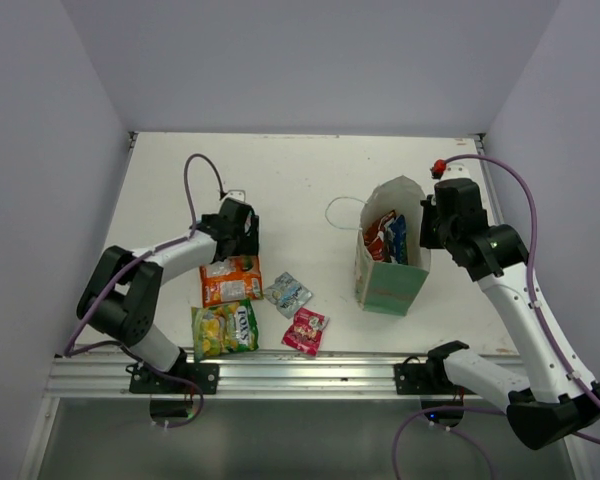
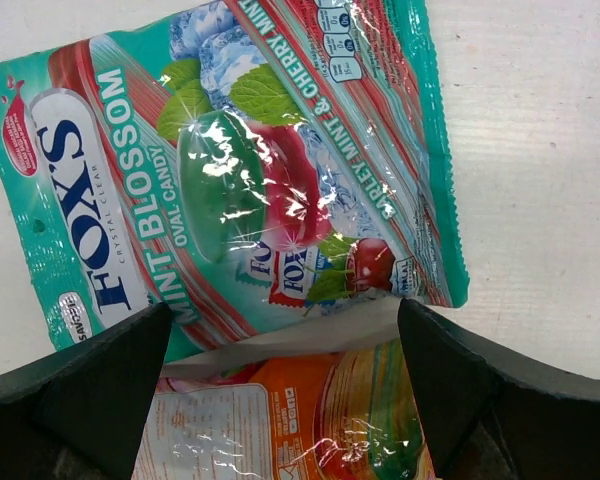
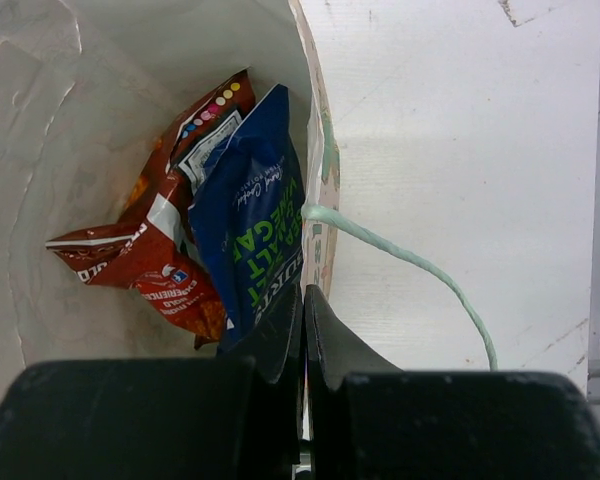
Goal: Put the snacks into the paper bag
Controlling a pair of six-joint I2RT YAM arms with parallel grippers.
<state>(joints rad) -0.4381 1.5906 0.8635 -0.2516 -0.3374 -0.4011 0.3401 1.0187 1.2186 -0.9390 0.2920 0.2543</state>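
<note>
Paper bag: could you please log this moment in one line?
left gripper open over mint packet; right gripper shut on paper bag rim; red packet, blue packet inside

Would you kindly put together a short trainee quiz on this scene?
1. True or false: the left gripper is open over the teal foil mint packet.
2. Which lie inside the tan-and-green paper bag? A) a pink and a silvery packet B) a red foil packet and a blue foil packet C) an orange and a yellow-green packet
3. Fill in: the right gripper is shut on the bag's ____.
Key: 1 true; 2 B; 3 rim.
</note>
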